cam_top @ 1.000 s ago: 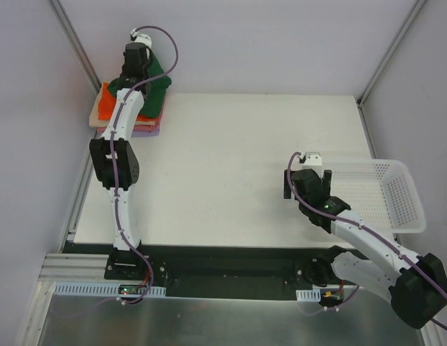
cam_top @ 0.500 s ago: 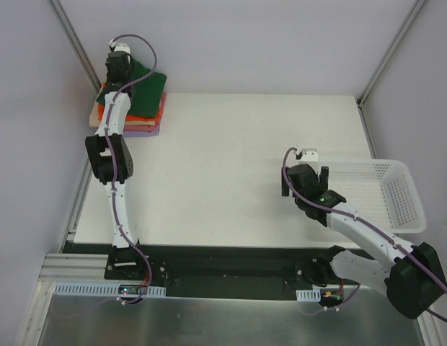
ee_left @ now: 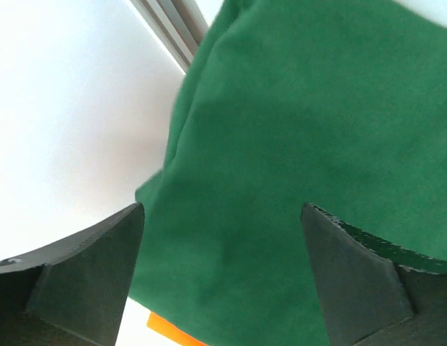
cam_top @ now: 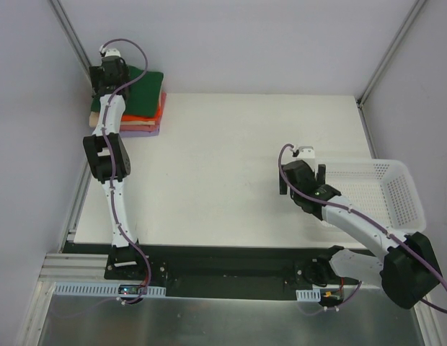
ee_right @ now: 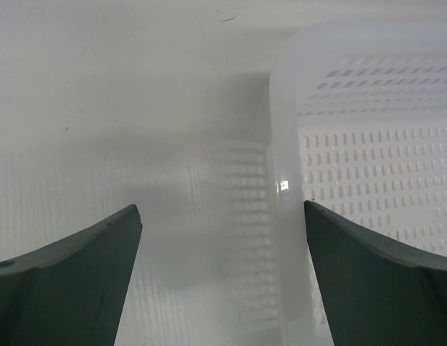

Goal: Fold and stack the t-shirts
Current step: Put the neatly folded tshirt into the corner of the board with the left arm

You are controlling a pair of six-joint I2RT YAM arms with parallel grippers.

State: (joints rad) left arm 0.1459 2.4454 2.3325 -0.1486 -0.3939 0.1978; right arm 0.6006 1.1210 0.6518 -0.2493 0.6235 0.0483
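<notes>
The t-shirts lie folded in one stack at the table's far left corner. The dark green t-shirt is on top, with orange and lavender layers below it. My left gripper hovers over the stack's far left edge. In the left wrist view the left gripper is open, and the green t-shirt fills the space beyond its jaws, with an orange corner showing under it. My right gripper is open and empty by the basket; in its own view the right gripper frames bare table and the basket rim.
A white mesh basket stands at the right table edge, its near rim just under my right gripper. Grey walls and a metal post close in behind the stack. The left arm stretches along the table's left edge.
My left gripper has moved down and to the left, and is opening to let go of the green t-shirt. The shirt now lies flat on the stack. The right arm shifted slightly left.
</notes>
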